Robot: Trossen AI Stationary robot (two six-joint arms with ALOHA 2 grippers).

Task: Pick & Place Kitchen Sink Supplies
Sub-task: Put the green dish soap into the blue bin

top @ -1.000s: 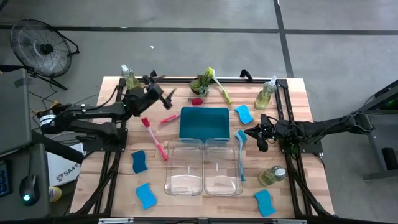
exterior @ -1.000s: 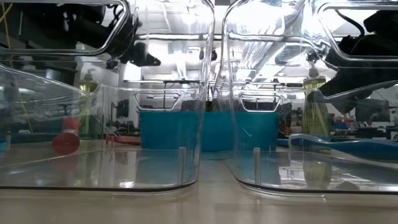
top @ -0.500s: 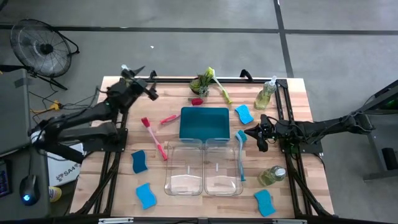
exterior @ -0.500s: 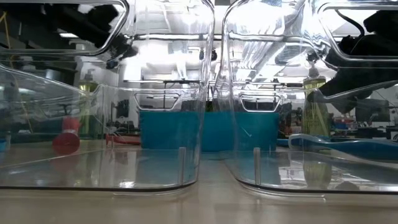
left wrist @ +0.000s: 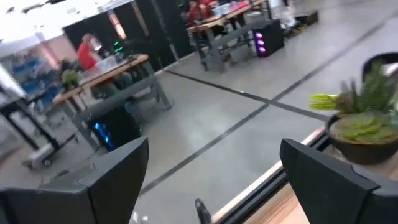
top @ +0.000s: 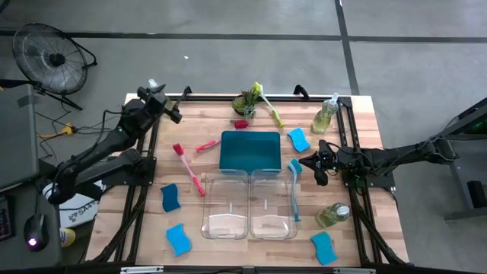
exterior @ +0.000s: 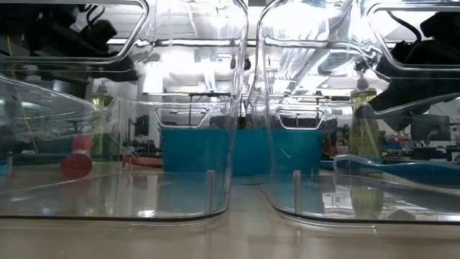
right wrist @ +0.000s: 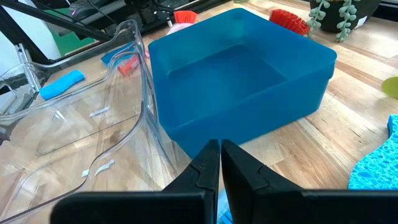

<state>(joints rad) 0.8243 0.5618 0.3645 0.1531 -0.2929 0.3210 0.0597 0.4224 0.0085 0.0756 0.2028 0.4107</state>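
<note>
1. Over the wooden slat table [top: 228, 133], I read no brand or label on anything; the soap bottles show no legible print.
2. From above, my left gripper [top: 169, 114] sits at the far left corner beside a small clear pump bottle of yellow-green soap [top: 154, 89], fingers spread wide and holding nothing.
3. My right gripper [top: 318, 169] waits right of the teal rectangular plastic tray [top: 249, 150], fingers pressed together and empty, just beside a thin blue long-handled dish brush [top: 294, 189] lying along the edge of the two clear plastic bins [top: 249, 205].
4. Only the overhead view shows the spread: a red-pink dish brush [top: 188, 169] left of the tray, spongy blue pads [top: 170, 198] near the front, another soap bottle [top: 325, 114] at far right.
5. Table-level, glossy bin walls [exterior: 144, 144] blur everything behind them.
6. My left wrist camera catches the small green potted plant [left wrist: 364, 127] and a room of desks beyond.
</note>
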